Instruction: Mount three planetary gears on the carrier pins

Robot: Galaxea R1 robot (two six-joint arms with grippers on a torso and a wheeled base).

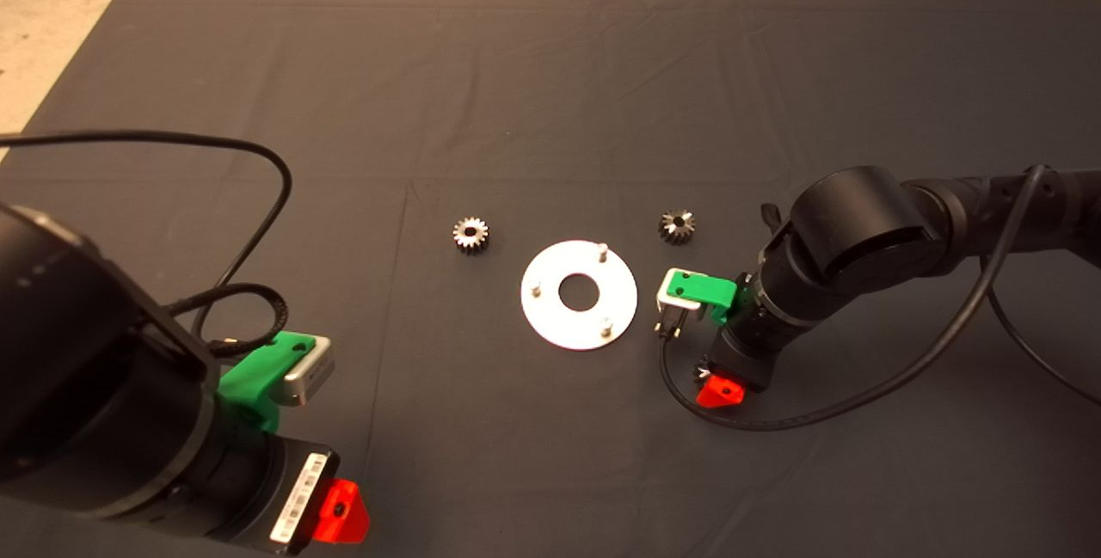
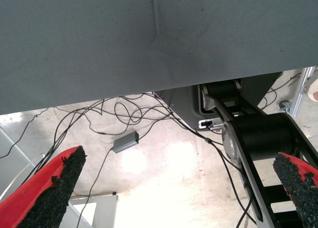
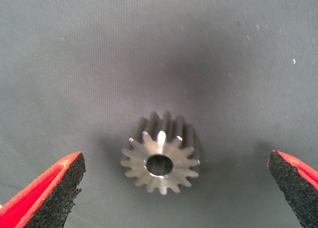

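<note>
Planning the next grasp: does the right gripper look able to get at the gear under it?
Probably yes: the right gripper is open, the gear lies flat between its fingers, nothing blocking.

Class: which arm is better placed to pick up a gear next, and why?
Right. The right gripper hangs open over a gear lying between its fingers; the left gripper waits off the mat's edge.

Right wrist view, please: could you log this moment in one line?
right tool: open, over gear | gear: flat on mat | carrier pins: bare
</note>
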